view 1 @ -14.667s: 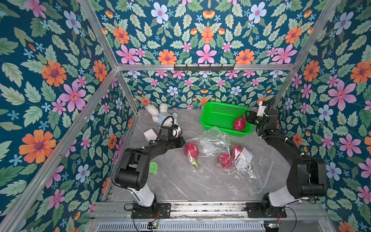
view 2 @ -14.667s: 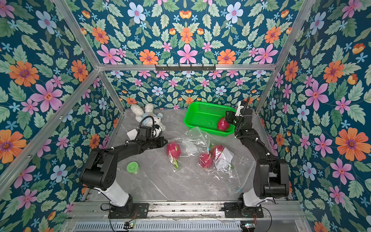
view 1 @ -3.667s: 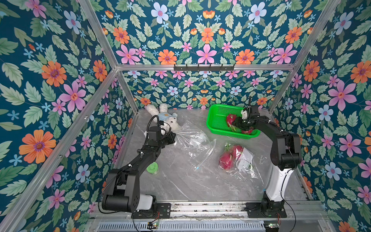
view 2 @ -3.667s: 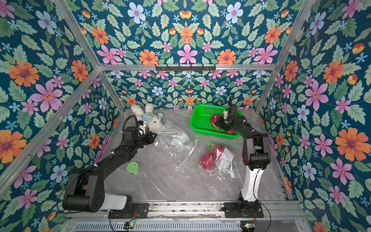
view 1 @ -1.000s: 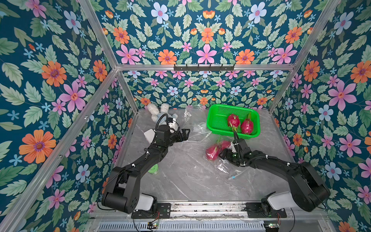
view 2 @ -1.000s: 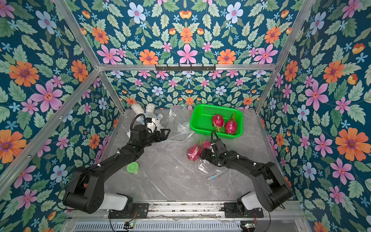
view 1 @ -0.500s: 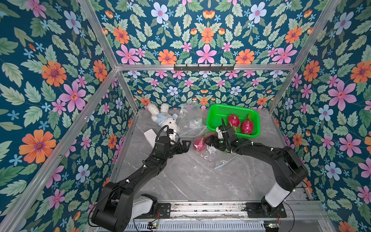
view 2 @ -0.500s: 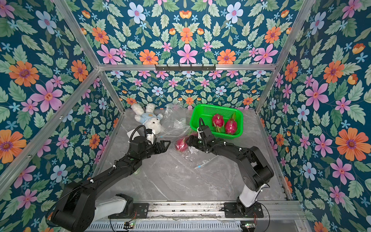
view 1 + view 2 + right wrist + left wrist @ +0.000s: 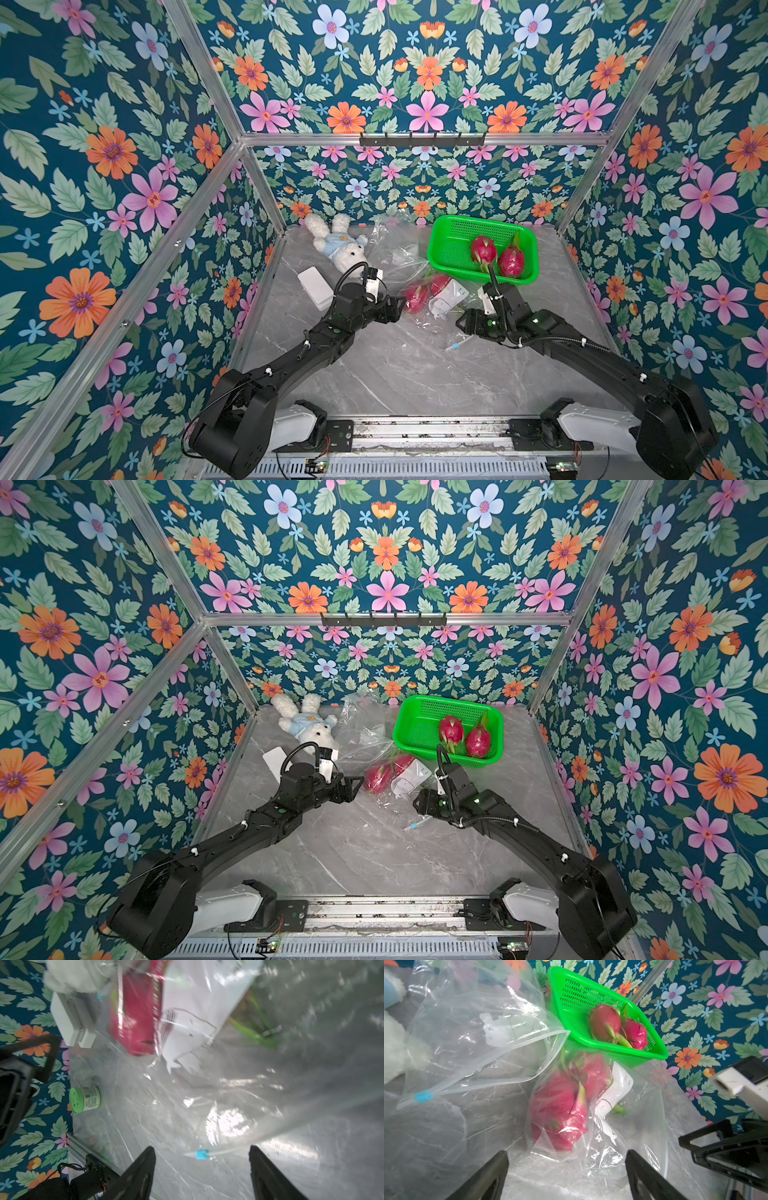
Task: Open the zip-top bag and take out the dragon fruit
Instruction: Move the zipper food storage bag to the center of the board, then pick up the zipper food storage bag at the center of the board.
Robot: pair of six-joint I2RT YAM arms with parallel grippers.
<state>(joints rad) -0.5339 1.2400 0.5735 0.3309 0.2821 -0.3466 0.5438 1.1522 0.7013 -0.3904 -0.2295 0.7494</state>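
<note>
Two dragon fruit (image 9: 415,295) lie inside the zip-top bag (image 9: 602,1159), mid-table, just near-left of the basket (image 9: 434,249). Left end effector (image 9: 566,1155) wide, empty. Right end effector (image 9: 201,1149) parted over the blue slider (image 9: 202,1155). Risk: pinching loose film only, so the bag drags and the fruit rolls.

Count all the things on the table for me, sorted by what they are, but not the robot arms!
Dragon fruits: 4
Zip-top bags: 2
Green basket: 1
Plush bunny: 1
White box: 1
Green-lidded jar: 1
Total: 10
</note>
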